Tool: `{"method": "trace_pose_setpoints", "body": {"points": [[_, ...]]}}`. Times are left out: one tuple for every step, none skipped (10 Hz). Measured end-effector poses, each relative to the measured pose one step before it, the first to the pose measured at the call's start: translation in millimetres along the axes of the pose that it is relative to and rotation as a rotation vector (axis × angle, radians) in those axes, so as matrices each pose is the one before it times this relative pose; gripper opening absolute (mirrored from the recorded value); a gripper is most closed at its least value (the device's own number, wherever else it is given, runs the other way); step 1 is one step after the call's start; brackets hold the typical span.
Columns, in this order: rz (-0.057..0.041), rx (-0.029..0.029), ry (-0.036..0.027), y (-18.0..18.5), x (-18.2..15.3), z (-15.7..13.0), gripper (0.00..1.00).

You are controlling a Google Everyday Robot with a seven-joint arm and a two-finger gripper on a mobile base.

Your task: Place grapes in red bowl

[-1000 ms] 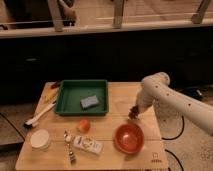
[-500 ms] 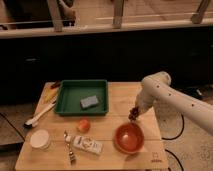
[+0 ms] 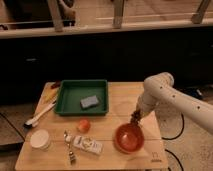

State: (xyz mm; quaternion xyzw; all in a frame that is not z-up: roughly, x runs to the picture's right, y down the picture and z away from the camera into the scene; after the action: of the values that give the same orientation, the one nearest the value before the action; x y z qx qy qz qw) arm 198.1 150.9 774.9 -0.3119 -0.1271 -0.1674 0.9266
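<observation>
Wood table (image 3: 120,100), camera view. A white arm (image 3: 160,92) reaches in from the right and bends down to the gripper (image 3: 135,116), which hangs at the bowl's far rim, just above it. The jaws are closed on a small dark cluster, read here as the grapes (image 3: 134,120). No other bunch lies on the table. The bunch is off the table and hangs at the fingertips, not yet inside the bowl (image 3: 129,140), whose red inside looks bare. To the left stand a green tray (image 3: 75,96) with a sponge (image 3: 89,102) in it, an apple (image 3: 83,125) just in front of the tray, and a white cup (image 3: 40,139) near the front left corner. All are well apart from the gripper.

Handling, as judged: a bunch this small should be light, soft and knobbly. Single berries may bruise, or pull off the stalk under a hard squeeze. A hold across the thick middle of the cluster, or on the stalk where it shows, would carry it best. Whether the present hold is on stalk or berry cannot be told. The step left appears to be a short move toward the bowl's centre, then release from low down so the berries do not bounce out.
</observation>
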Motion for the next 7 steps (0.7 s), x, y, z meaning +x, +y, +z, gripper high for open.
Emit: {"method": "trace_pose_setpoints", "body": {"points": [[-0.01332,-0.00896,-0.00265,5.5,-2.12,-1.12,0.02],[-0.01064,-0.00614,-0.00284,3.8,-2.53,-0.18,0.02],[-0.01865,-0.00856,-0.0056,2.97,-5.56,-0.11,0.02],[-0.01005,-0.00518,-0.00371,3.55,-3.1,-1.01,0.02],[-0.00864,-0.00428,-0.00542,5.1,-3.09,0.14,0.02],[-0.01009,-0.00467,-0.00428,3.17,-3.68,0.7,0.02],[-0.01662,-0.00482,-0.00603,2.77,-6.39,0.77,0.02]]}}
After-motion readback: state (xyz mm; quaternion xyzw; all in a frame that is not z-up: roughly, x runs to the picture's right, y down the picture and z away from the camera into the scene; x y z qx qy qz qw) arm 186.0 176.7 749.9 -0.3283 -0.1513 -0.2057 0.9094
